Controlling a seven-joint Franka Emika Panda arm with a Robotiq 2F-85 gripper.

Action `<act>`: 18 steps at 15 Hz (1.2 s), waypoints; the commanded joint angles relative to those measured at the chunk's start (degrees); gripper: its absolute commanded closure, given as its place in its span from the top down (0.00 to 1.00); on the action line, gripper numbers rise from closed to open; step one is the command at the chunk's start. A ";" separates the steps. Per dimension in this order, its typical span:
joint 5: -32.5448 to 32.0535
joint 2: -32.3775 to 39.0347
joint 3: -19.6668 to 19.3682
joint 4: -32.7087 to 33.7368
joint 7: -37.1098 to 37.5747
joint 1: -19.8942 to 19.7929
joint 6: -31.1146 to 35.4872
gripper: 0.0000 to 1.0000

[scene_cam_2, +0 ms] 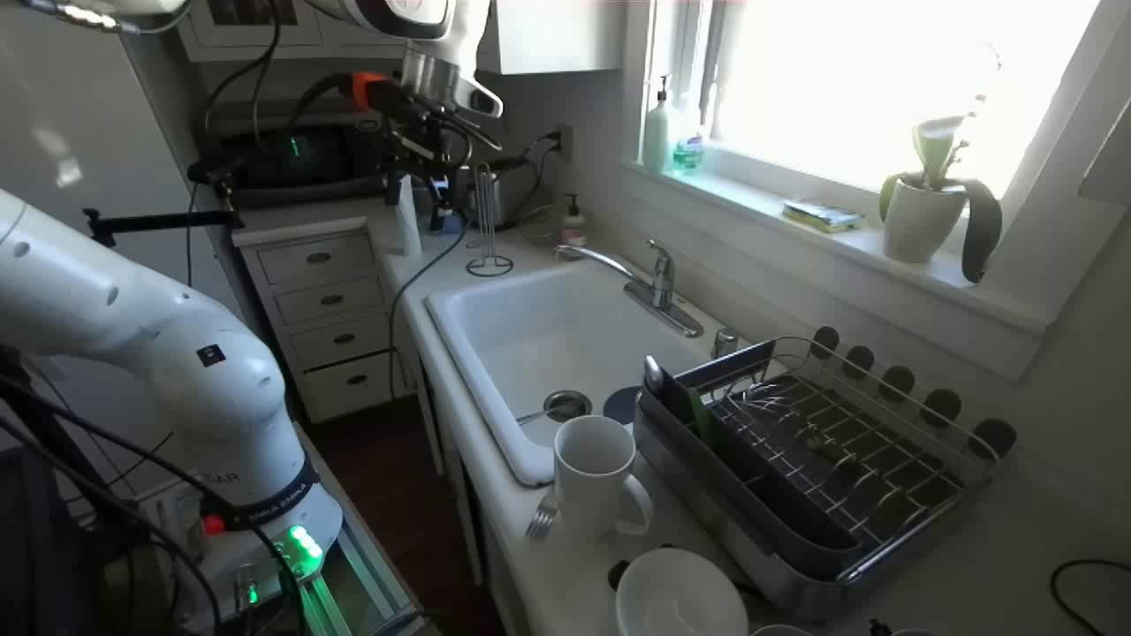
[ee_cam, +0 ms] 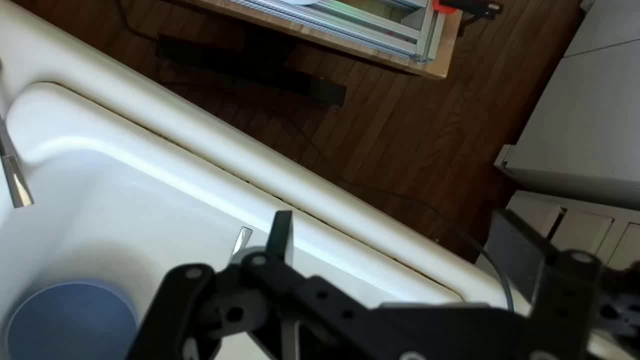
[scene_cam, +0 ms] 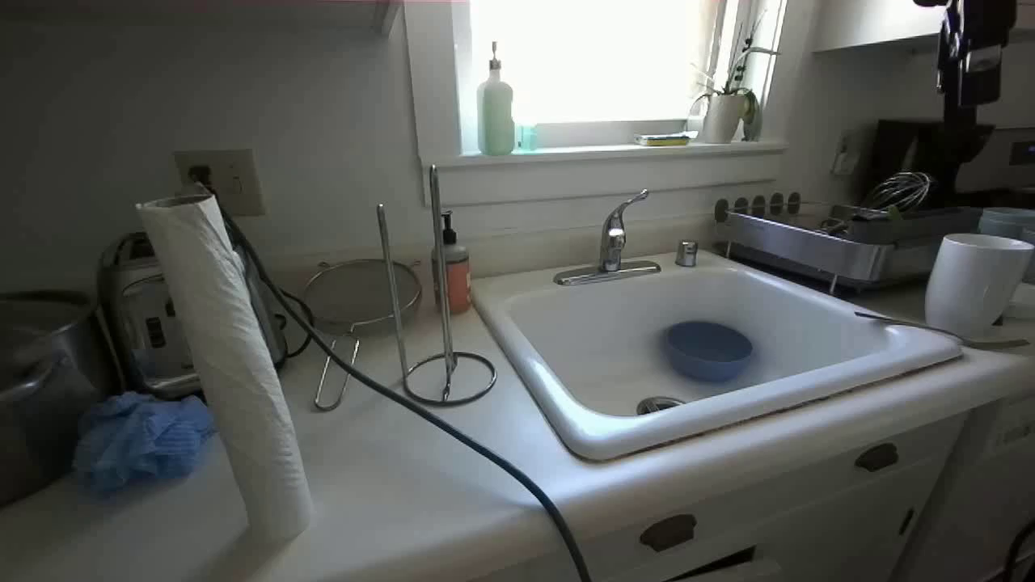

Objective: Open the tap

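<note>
The tap (scene_cam: 613,234) stands at the back edge of the tabletop (scene_cam: 364,485), on the rear rim of the sink (scene_cam: 598,331). Nothing visibly runs from its spout (scene_cam_2: 601,258), so the whole job — reaching the lever (scene_cam: 629,202), then working it — seems undone. The arm (scene_cam_2: 132,300) arches high, its tool (ee_cam: 400,240) hanging empty, seemingly above the front edge, fingers (ee_cam: 280,235) spread wide.

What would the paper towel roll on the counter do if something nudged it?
The paper towel roll would probably tip easily, standing tall and narrow on its end. Once down, it might roll, given its round shape.
</note>
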 commanded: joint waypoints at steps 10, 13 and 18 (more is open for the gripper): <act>0.30 0.11 0.75 0.17 -0.39 -1.01 -0.18 1.00; 0.30 0.11 0.75 0.17 -0.39 -1.01 -0.18 1.00; 2.02 5.95 0.10 1.74 4.27 -3.06 4.85 1.00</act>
